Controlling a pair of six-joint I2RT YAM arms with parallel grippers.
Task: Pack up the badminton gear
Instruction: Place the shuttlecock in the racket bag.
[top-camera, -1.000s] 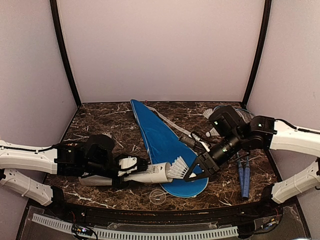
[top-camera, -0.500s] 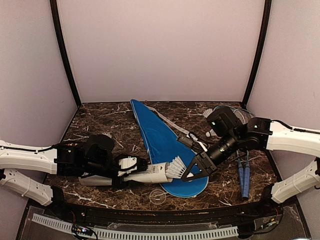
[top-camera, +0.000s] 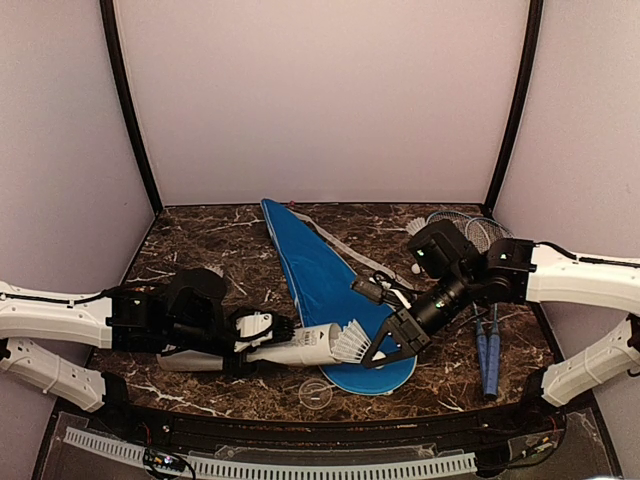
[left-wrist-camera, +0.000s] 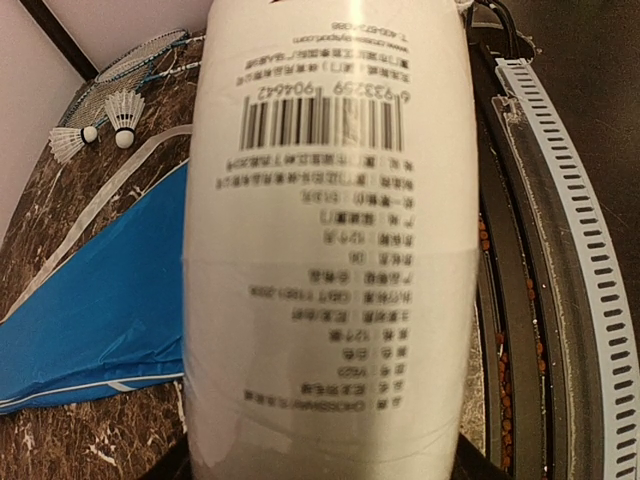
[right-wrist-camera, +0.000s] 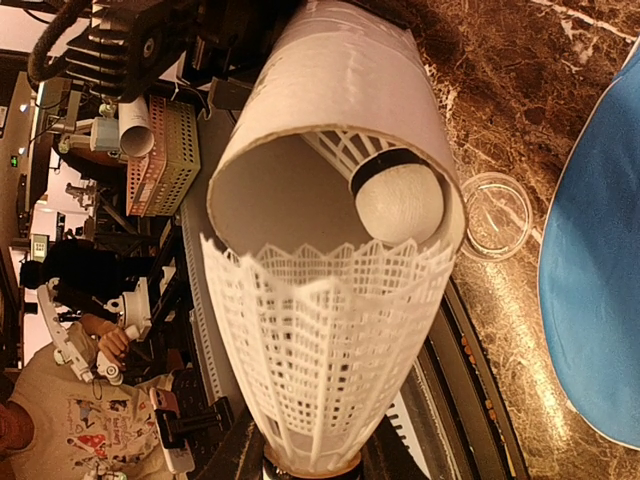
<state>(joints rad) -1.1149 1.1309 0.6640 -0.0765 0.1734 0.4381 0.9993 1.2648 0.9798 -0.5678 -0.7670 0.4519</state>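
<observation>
My left gripper (top-camera: 262, 335) is shut on the long white tube (top-camera: 300, 349), which lies nearly level with its open mouth to the right. The tube fills the left wrist view (left-wrist-camera: 330, 250). My right gripper (top-camera: 378, 350) is shut on a white shuttlecock (top-camera: 352, 340) by its cork end. Its skirt (right-wrist-camera: 320, 350) meets the tube's mouth (right-wrist-camera: 340, 90). Another shuttlecock (right-wrist-camera: 398, 203) sits inside the tube. The blue cover (top-camera: 320, 285) lies flat under them. Two rackets with blue handles (top-camera: 487, 350) lie at the right. Two more shuttlecocks (left-wrist-camera: 70, 143) lie at the back right.
A small clear round lid (top-camera: 317, 394) lies on the marble table near the front edge, also seen in the right wrist view (right-wrist-camera: 497, 215). The cover's grey strap (top-camera: 345, 250) runs along its right side. Black frame posts stand at the back corners.
My right gripper has barely moved with the shuttlecock, keeping its skirt at the tube's mouth. The left arm and tube have hardly moved.
</observation>
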